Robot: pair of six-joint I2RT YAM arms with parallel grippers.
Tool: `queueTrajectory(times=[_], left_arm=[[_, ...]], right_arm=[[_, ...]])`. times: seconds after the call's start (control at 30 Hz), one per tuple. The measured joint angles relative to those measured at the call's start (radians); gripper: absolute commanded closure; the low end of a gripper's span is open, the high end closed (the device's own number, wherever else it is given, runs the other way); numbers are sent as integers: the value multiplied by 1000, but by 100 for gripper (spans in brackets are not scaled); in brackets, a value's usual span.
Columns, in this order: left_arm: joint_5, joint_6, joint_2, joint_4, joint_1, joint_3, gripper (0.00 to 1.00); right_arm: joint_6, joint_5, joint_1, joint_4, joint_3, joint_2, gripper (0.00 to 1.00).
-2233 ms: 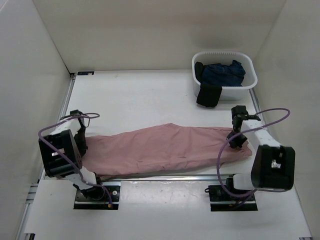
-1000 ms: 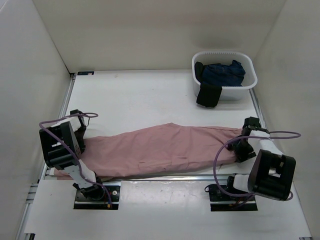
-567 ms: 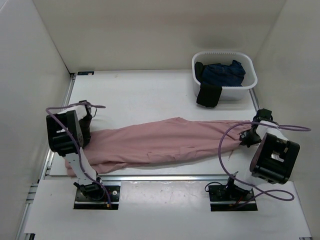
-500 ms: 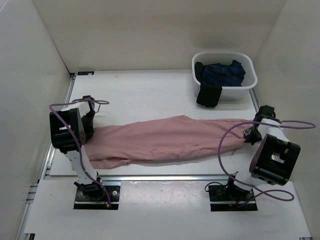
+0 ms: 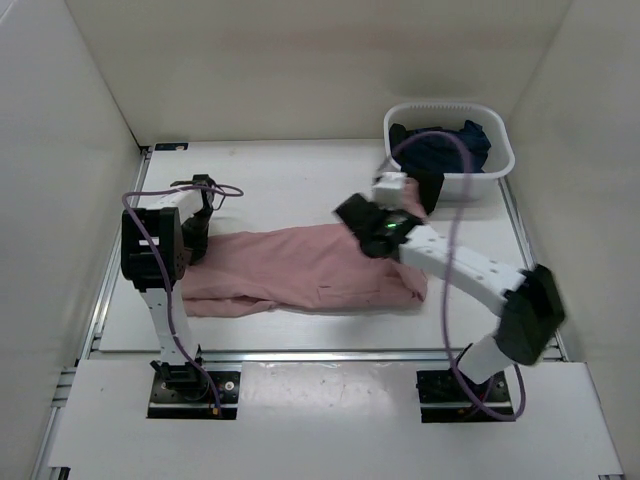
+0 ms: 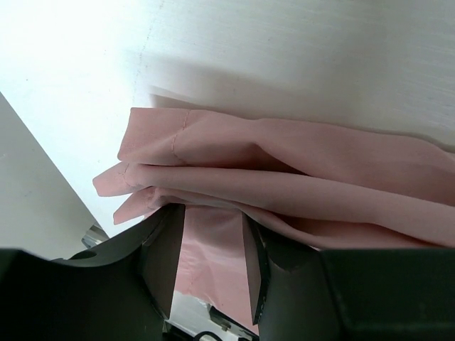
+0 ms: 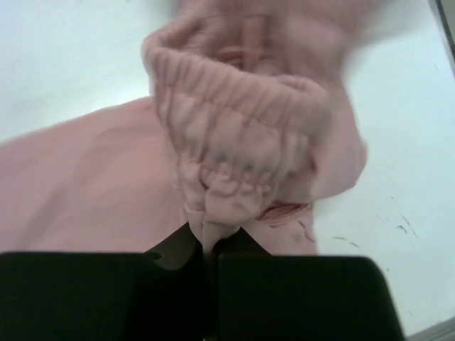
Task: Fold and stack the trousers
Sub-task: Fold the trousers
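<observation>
The dusty-pink trousers (image 5: 300, 270) lie across the middle of the table, folded over on themselves at the right. My right gripper (image 5: 372, 222) hangs above their right part and is shut on the gathered waistband (image 7: 227, 135), which bunches at the fingertips in the right wrist view (image 7: 211, 238). My left gripper (image 5: 197, 235) is at the trousers' left end. In the left wrist view (image 6: 213, 220) its jaws stand a little apart, with pink fabric filling the gap. The layered leg hems (image 6: 149, 177) stick out just past the tips.
A white basket (image 5: 500, 165) stands at the back right with a dark navy garment (image 5: 445, 145) in it and a black garment (image 5: 415, 190) hanging over its front rim. White walls close in the table on the left, back and right.
Both grippers dragged the trousers away from the near edge. The right gripper then carried the waist end up and over to the left, shortening the visible length. The left gripper moved farther back.
</observation>
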Motion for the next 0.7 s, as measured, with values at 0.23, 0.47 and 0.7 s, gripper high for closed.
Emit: queueTrajectory(times=[0.23, 0.47, 0.7], left_arm=[[-14, 1, 7, -12, 0, 2, 50], [-19, 1, 10, -17, 0, 3, 50], [-20, 3, 13, -23, 0, 9, 49]], right_arm=[[103, 131, 333, -182, 496, 591, 100], [178, 67, 406, -254, 522, 701, 100], [59, -41, 422, -185, 554, 719, 46]])
